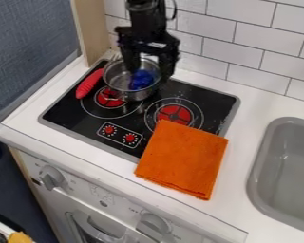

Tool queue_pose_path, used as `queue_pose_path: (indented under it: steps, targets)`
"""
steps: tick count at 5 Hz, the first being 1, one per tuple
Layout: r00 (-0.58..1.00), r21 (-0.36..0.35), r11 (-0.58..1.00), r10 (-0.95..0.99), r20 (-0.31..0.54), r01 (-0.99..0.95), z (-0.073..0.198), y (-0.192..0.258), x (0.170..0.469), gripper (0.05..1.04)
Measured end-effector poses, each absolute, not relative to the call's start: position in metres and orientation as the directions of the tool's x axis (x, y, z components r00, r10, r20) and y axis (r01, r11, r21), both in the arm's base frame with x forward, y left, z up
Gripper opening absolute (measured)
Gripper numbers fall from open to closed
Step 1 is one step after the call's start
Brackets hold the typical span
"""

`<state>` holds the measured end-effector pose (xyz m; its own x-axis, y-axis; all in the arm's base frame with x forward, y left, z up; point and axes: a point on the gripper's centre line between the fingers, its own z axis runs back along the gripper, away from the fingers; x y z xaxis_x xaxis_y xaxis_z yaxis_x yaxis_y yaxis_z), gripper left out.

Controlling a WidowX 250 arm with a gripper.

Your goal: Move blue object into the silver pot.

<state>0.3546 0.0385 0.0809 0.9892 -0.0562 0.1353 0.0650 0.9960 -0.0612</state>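
- The pincer [150, 72], black, hangs at the top over the pot [134, 96], its two fingers apart.
- The blue object [142, 80] is inside the silver pot, below the pincer; whether the two touch, I cannot tell.
- The pot sits on the black stove [65, 112], partly over the red left burner [110, 97].
- A red handle [89, 84] lies just beside the pot, at the left in the view.
- The other burner [174, 114], also red, is at the right, and two red dials [119, 135] are near the stove's front edge.
- An orange cloth [183, 159] lies partly on the stove, partly on the white bench [243, 142].
- A grey sink [262, 152] is at the right.
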Motion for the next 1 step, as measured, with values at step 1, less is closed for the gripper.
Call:
queue_pose_path:
  steps: [1]
  targets:
    - [0.990, -0.089, 0.991, -0.087, 0.113, 0.098, 0.0745, 0.0299, 0.3452, 1.000]
